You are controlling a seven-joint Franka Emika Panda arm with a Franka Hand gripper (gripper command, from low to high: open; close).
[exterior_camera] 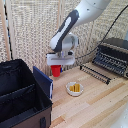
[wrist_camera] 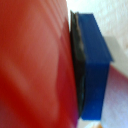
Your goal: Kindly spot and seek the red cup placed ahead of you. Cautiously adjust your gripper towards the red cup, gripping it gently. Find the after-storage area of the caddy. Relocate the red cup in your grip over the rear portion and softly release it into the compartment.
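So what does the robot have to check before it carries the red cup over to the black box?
1. Cup in the grip: ok. The gripper pinches the red cup's wall, and in the wrist view a blue finger presses against the cup's red wall.
2. Cup lifted off the table: cannot tell.
3. Cup upright: ok, it hangs straight under the gripper.
4. Rear portion of the caddy free: ok, nothing shows inside it.
5. White bowl out of the way: ok, it sits on the exterior view's right, away from the caddy.
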